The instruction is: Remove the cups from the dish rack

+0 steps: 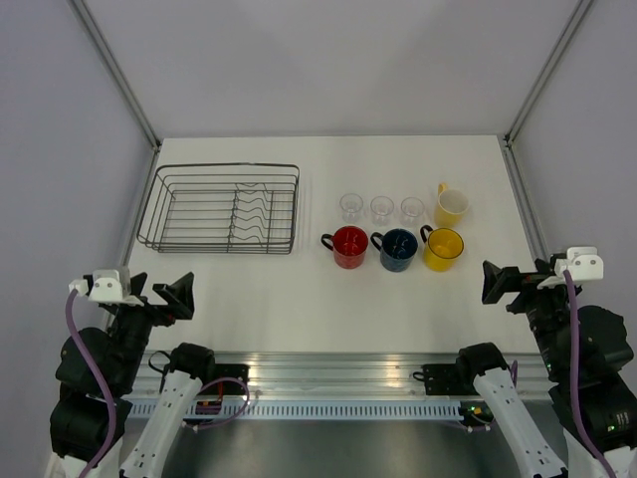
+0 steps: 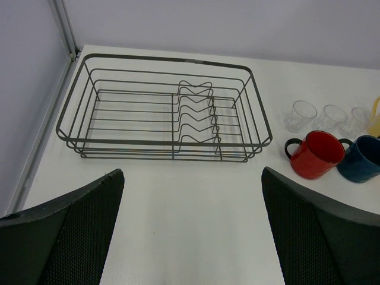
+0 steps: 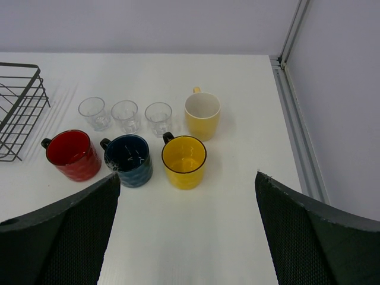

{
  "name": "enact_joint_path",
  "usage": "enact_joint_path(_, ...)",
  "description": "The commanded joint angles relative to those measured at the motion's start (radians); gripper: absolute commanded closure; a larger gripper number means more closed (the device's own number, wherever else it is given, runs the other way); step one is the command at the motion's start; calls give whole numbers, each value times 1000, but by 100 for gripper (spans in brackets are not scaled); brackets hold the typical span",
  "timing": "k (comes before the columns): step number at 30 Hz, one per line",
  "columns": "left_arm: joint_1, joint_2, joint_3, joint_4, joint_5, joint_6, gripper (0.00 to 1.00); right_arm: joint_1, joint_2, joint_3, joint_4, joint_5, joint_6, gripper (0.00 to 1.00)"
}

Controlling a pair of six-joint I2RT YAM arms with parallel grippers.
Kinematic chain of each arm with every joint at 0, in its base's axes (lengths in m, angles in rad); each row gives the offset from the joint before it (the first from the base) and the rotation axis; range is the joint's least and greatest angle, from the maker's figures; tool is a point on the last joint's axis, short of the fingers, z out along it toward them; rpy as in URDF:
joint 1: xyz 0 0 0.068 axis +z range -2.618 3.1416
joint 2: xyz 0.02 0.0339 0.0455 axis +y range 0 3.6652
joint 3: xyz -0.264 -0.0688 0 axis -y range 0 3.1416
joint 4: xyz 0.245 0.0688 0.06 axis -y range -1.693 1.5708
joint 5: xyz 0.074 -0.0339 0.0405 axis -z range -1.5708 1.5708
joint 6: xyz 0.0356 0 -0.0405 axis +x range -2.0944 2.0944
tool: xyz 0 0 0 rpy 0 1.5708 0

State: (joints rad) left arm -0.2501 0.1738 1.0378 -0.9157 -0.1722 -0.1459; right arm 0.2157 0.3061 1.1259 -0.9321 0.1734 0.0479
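Note:
The black wire dish rack stands at the back left with nothing in it. To its right, on the table, a red mug, a blue mug and a bright yellow mug form a row. Behind them stand three clear tumblers and a pale yellow mug. My left gripper hangs open near the front left, facing the rack. My right gripper is open at the front right, facing the mugs. Neither holds anything.
Metal frame posts and grey walls bound the white table on the left, right and back. The arm bases and a rail line the near edge.

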Motion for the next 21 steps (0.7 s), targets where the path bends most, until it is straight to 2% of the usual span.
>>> enact_joint_path(1, 0, -13, -4, -9, 20, 32, 0, 11, 1, 22, -28, 41, -8, 2)
enact_joint_path(21, -2, -11, -10, 8, 37, 31, 0, 16, 80, -29, 29, 55, 3, 2)
